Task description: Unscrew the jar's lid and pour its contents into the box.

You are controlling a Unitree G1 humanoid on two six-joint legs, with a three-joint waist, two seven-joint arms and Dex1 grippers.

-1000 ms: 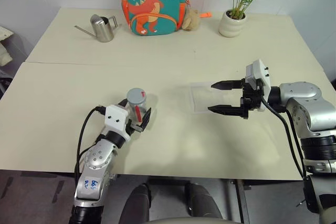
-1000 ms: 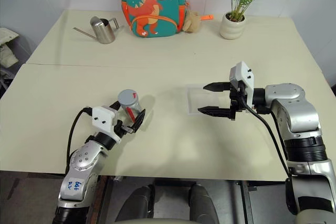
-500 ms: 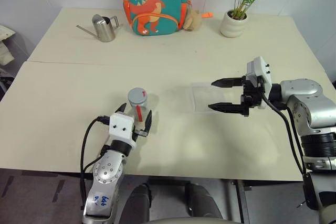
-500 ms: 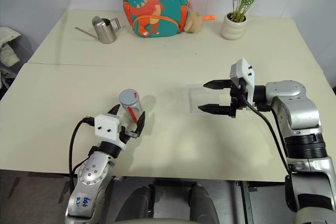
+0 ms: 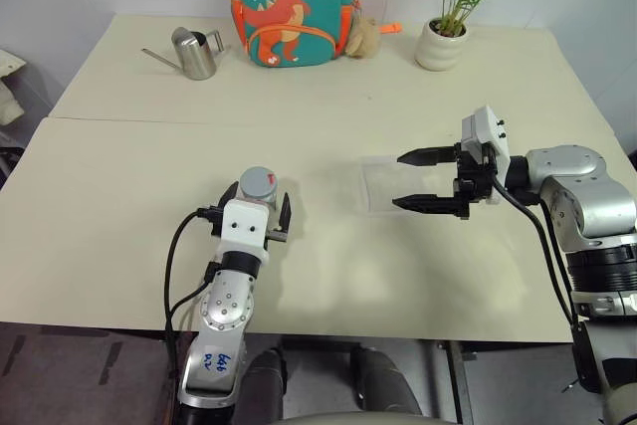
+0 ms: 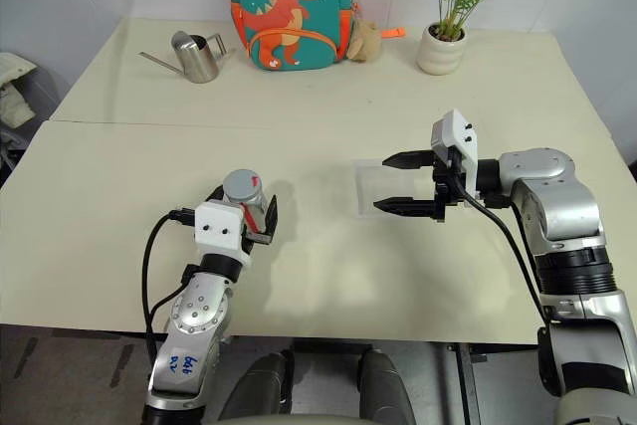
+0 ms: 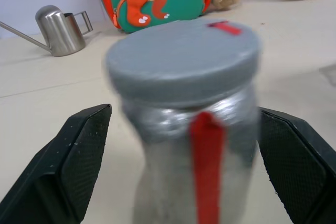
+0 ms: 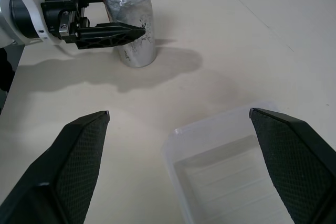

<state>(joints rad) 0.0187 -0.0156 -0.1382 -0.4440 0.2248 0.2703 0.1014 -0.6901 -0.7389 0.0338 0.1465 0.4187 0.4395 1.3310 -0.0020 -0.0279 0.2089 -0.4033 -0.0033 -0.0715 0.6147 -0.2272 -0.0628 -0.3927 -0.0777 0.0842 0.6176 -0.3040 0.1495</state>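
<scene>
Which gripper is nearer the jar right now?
Left. The left gripper brackets the jar, fingers open either side; the right gripper hangs open over the box.

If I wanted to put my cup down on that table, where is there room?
The widest bare patch is mid-table, between the back row, watering can, backpack, plant pot, and the jar and box in front. The strip between jar and box is free too. It is crowded at the jar, straddled by the left end effector, and over the box, under the right end effector.
</scene>
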